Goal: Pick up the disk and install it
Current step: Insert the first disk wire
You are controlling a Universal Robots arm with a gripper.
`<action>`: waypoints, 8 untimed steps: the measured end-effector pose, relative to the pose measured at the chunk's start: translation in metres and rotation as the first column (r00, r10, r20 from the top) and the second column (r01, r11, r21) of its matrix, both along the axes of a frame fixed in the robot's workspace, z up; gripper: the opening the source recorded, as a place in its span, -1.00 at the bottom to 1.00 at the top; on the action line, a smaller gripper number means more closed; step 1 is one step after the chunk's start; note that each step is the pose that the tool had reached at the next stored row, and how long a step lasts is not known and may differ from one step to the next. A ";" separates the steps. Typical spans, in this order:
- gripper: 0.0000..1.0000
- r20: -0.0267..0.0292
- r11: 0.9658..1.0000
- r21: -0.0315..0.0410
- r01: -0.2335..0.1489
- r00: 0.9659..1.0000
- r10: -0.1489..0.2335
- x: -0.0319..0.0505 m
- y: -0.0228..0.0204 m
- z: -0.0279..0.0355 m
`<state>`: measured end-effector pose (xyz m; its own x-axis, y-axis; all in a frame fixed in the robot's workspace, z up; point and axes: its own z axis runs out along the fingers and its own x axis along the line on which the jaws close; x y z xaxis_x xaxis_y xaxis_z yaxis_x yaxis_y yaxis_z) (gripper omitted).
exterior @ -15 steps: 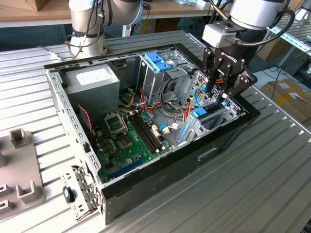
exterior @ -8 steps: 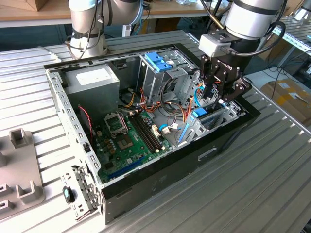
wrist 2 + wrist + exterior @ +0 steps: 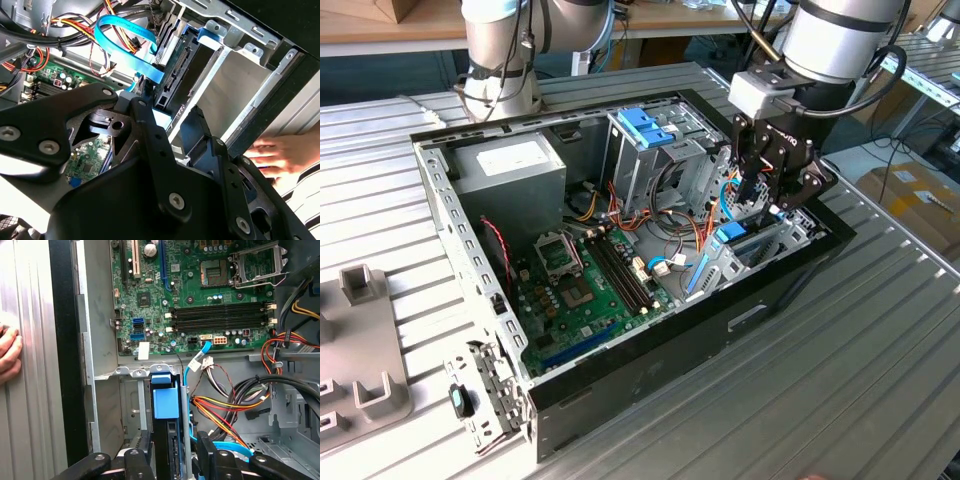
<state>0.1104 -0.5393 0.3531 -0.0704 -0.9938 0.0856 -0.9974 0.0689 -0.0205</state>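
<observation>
Jaws are seen part open about the disk (image 3: 166, 410), which is on edge and partly lowered into the front drive bay (image 3: 240, 75) of an opened computer case (image 3: 620, 370) on the table (image 3: 880, 330). For a clean fit, the light blue carrier rails are best held square to the bay walls, and the blue data cable (image 3: 125, 35) spared any pinching. A motherboard (image 3: 200, 300), power supply (image 3: 510, 165) and bundled wiring (image 3: 225, 410) are housed inside. A person's hand (image 3: 10, 352) is seen just outside the case wall.
</observation>
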 end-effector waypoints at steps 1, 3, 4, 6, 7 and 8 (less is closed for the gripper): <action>-0.01 0.000 1.000 0.000 0.000 1.000 0.000 0.0000 0.0000 0.0000; -0.01 0.000 1.000 0.000 0.000 1.000 0.000 0.0000 0.0000 -0.0001; -0.01 0.000 1.000 0.000 0.000 1.000 0.000 0.0000 0.0000 -0.0001; -0.01 0.000 1.000 0.000 0.000 1.000 0.000 0.0000 0.0000 0.0001; -0.01 0.000 1.000 0.000 0.000 1.000 0.000 0.0000 0.0000 0.0015; -0.01 0.000 1.000 0.000 0.000 1.000 0.000 0.0000 0.0000 0.0029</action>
<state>0.1104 -0.5393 0.3560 -0.0704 -0.9938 0.0857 -0.9974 0.0689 -0.0206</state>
